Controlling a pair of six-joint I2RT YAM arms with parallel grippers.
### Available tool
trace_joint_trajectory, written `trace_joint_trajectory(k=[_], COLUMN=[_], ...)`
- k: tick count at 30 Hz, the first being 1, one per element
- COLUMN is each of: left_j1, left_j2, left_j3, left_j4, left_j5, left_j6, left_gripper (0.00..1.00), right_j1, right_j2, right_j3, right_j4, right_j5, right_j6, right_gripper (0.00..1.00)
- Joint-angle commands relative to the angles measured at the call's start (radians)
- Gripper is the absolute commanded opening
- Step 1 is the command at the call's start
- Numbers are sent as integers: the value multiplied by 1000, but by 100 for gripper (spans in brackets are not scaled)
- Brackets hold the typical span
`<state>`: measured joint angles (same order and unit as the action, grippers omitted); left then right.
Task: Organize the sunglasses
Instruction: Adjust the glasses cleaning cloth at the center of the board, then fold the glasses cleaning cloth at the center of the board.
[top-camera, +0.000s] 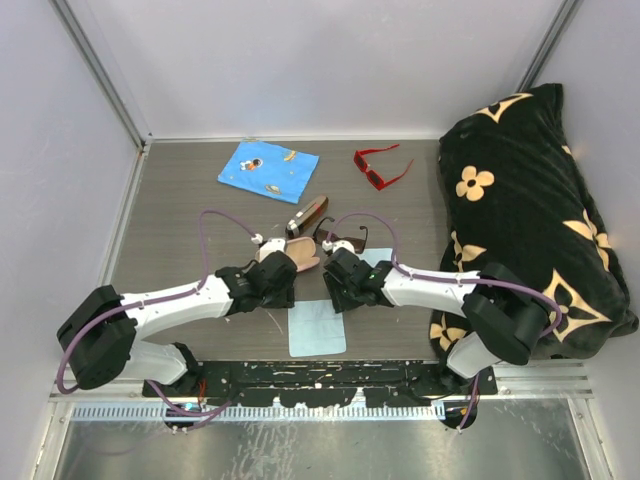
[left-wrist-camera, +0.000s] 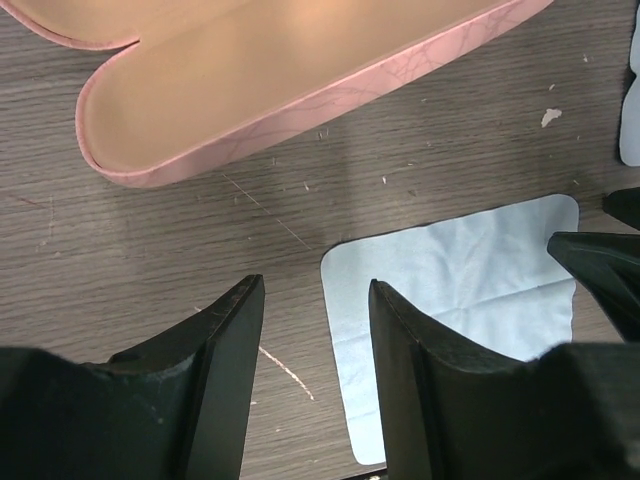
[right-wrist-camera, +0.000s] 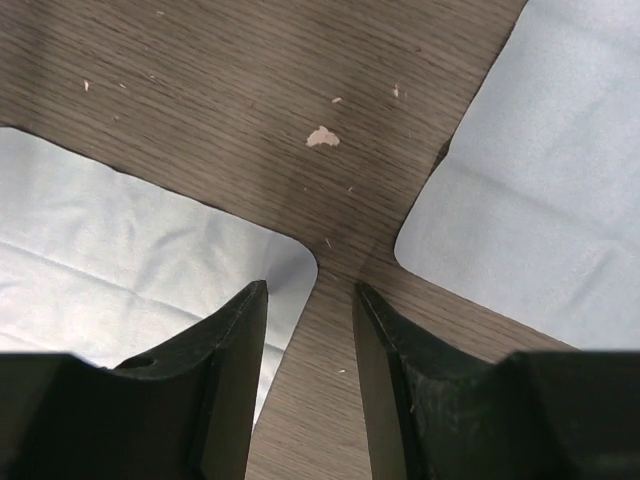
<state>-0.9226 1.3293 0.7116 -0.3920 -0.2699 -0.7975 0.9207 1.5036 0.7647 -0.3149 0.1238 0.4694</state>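
Note:
The dark brown sunglasses (top-camera: 343, 238) lie with their arms open on the table just behind my right gripper (top-camera: 335, 283). The red sunglasses (top-camera: 380, 165) sit at the back, right of centre. My left gripper (top-camera: 278, 283) hovers low by the open pink case (top-camera: 296, 256). In the left wrist view that gripper (left-wrist-camera: 315, 290) stands open over bare wood, nothing between its fingers, its right finger (left-wrist-camera: 400, 340) over the edge of a light blue cloth (left-wrist-camera: 460, 290). My right gripper (right-wrist-camera: 310, 290) is open too, above a wood strip between two light blue cloths (right-wrist-camera: 130, 250), (right-wrist-camera: 540, 200). Neither pair shows in the wrist views.
A slim brown-and-black case (top-camera: 307, 214) lies behind the pink case (left-wrist-camera: 270, 80). A blue patterned cloth (top-camera: 268, 168) is at the back. A black flowered cushion (top-camera: 530, 200) fills the right side. A light blue cloth (top-camera: 317, 328) lies near the front edge.

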Motion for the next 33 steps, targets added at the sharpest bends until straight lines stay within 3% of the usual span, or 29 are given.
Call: trace_joint_trajectory(k=[1, 25, 33], left_j1=[-4, -5, -4], left_j2=[-12, -129, -154], left_j3=[-3, -96, -109], left_j4=[59, 61, 58], left_j5=[-56, -95, -101], left_j6=[-9, -42, -47], left_gripper=[48, 42, 50], right_j1=[-2, 36, 53], right_j2=[26, 171, 190], right_j3=[51, 160, 131], right_j4=[22, -181, -176], right_j5=[4, 27, -13], right_j6=[-4, -36, -4], right_gripper=[45, 37, 29])
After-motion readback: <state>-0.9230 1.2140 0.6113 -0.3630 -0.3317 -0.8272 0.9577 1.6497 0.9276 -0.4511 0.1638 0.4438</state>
